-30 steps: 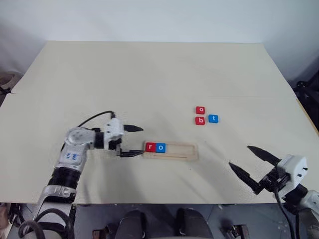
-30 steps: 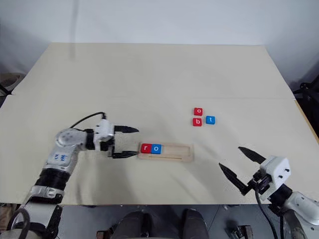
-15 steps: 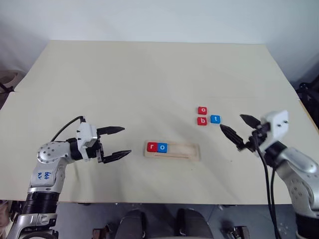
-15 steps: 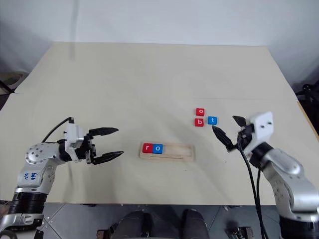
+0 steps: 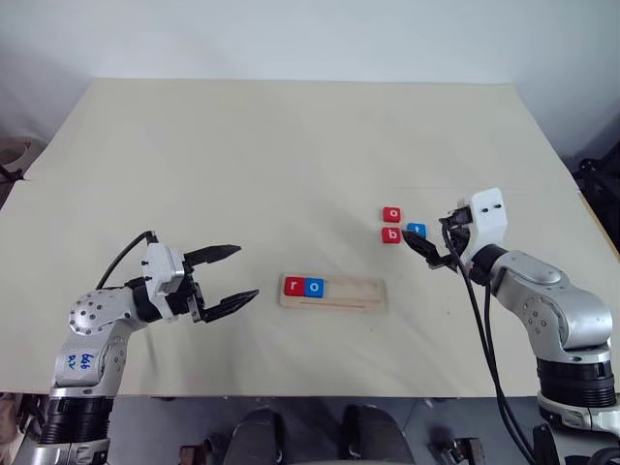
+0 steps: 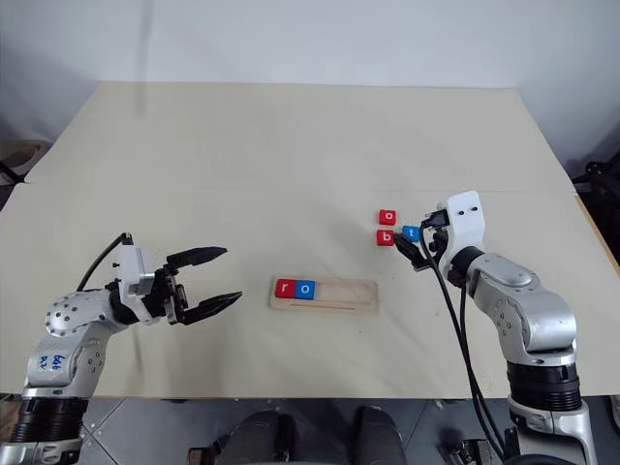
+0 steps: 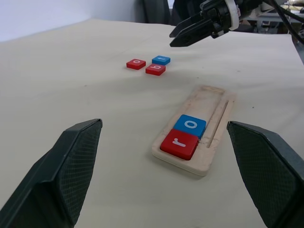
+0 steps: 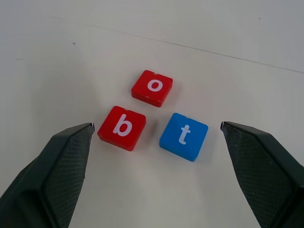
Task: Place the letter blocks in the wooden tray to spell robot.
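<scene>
while i watch from the head camera, my left gripper [image 5: 225, 279] hangs over the table [image 5: 291, 126] near its near edge, toward the left side, fingers spread wide and holding nothing. it points across at the wooden tray [image 5: 333, 292], which lies flat just right of it, close to the middle of the near edge, with a clear gap between the fingertips and the tray's left end.

inside the tray the red r block [image 5: 294, 286] sits at the left end with the blue o block [image 5: 314, 287] touching it on the right; the remainder of the tray shows bare wood and its groove.

farther back and to the right, three blocks lie loose on the table in a tight cluster: the red b block [image 8: 122, 127], the blue t block [image 8: 183, 136] just beside it, and the red o block [image 8: 152, 88] just behind the b. none of them touch each other that i can see.

my right gripper [image 5: 432, 244] is by this cluster from the right side, jaws fully apart and empty, one fingertip close to the t block; i cannot tell whether it touches.
</scene>
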Robot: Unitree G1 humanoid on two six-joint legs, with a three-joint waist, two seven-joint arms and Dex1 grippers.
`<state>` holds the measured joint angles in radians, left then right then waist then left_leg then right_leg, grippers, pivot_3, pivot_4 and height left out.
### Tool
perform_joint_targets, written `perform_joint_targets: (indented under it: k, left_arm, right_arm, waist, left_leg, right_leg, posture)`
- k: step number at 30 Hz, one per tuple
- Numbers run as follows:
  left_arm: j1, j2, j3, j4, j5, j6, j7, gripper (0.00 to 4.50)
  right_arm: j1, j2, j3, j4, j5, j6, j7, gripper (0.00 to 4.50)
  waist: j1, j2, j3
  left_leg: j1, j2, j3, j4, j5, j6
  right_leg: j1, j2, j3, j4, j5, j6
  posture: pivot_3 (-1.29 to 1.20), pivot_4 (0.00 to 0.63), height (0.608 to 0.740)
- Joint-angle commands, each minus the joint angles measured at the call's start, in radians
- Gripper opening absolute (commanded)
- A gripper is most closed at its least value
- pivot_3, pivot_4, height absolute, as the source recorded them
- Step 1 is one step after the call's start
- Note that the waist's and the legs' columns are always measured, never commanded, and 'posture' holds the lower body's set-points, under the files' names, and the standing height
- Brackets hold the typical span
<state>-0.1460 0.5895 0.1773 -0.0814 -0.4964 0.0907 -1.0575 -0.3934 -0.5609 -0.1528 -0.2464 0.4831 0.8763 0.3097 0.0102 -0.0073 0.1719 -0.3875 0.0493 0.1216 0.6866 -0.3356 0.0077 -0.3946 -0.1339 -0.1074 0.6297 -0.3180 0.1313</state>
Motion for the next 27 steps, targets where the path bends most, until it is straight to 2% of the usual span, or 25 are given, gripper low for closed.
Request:
perform_joint_targets:
  k: [1,10,16,27]
  left_arm:
    - [0.002,-0.002,0.006,-0.05,-0.019,-0.002,0.011,4.47]
    - [-0.002,-0.002,0.004,-0.056,-0.016,0.006,0.018,4.47]
    - [-0.001,-0.006,-0.008,-0.062,-0.009,-0.001,0.023,4.47]
    - [0.024,0.016,0.007,-0.096,-0.019,0.009,0.022,4.47]
  right_arm:
    - [-0.034,0.01,-0.003,-0.037,-0.005,0.028,-0.017,4.5]
    - [-0.113,0.059,0.009,-0.05,0.011,0.166,-0.063,4.5]
    - [-0.137,0.172,0.024,-0.06,-0.011,0.26,-0.156,4.5]
    - [-0.139,0.314,0.085,-0.004,-0.118,0.209,-0.251,4.5]
  waist:
    - [-0.006,0.0,0.0]
    - [-0.014,0.0,0.0]
    - [-0.015,0.0,0.0]
    - [-0.023,0.0,0.0]
  left_leg:
    - [0.0,0.0,0.0,0.0,0.0,0.0]
    - [0.0,0.0,0.0,-0.001,0.0,0.0]
    - [0.0,0.0,0.001,-0.002,0.0,0.0]
    - [-0.001,0.0,0.001,-0.003,0.0,0.0]
  right_leg:
    - [0.0,0.0,0.0,0.0,0.0,0.0]
    - [-0.001,0.0,0.0,0.0,0.0,0.0]
    - [-0.001,0.0,0.0,0.0,0.0,0.0]
    - [-0.003,0.0,0.0,0.0,0.0,0.0]
  posture:
    - [0.0,0.15,0.74]
    - [0.0,0.15,0.74]
    - [0.0,0.15,0.74]
    - [0.0,0.15,0.74]
